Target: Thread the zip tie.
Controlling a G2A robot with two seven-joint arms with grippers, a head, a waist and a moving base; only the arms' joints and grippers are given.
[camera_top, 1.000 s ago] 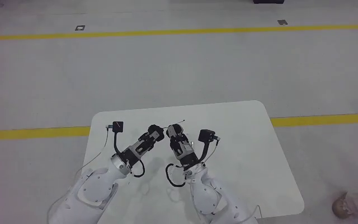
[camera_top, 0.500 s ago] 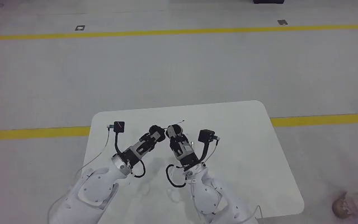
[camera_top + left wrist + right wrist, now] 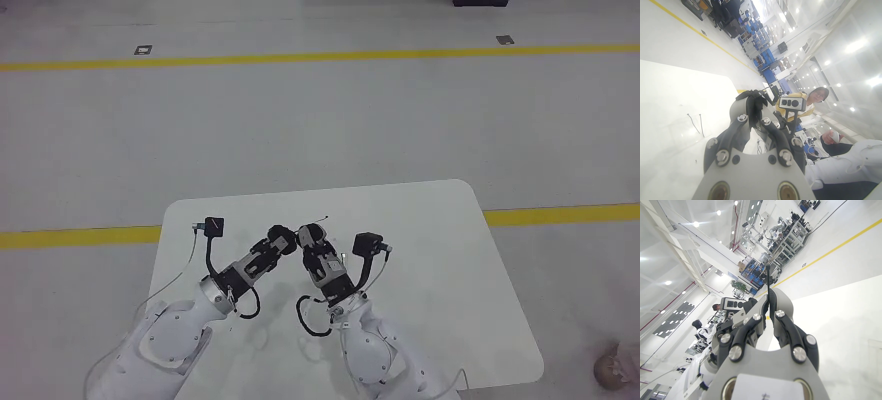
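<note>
**A:** Right gripper [image 3: 769, 298] first: both fingers [image 3: 783, 302] are clamped hard on the black zip tie [image 3: 768, 279], pinching it low on the strap.

**B:** And the rest of that strap runs straight out past the fingertips. The small square head sits at the far end, out in open air and touching nothing.

**A:** From the top camera, the same tie is the thin dark line slanting away from the right gripper toward the far side of the white table [image 3: 430, 250].

**B:** Where's the left gripper [image 3: 283, 241]?

**A:** Right up against its partner. The tips of the 2 grippers meet nose to nose over the table, roughly midway between its side edges, on the far half.

**B:** What about its fingers [image 3: 738, 106]?

**A:** Squeezed together, black pads pressed tight with no gap between them. Whether the tie's tail is caught in there, I cannot tell, because the pads hide that spot.

**B:** So 1 tie is up in the air, gripped by the right side, with the left side closed at its tip.

**A:** And down on the tabletop there are 2 loose ties [image 3: 693, 123] lying side by side, close but not touching, heads pointing the same way.

**B:** They're well apart from both grippers, and there's a faint clear outline around them. It could be a plastic sheet, but I can't say for sure.
</note>
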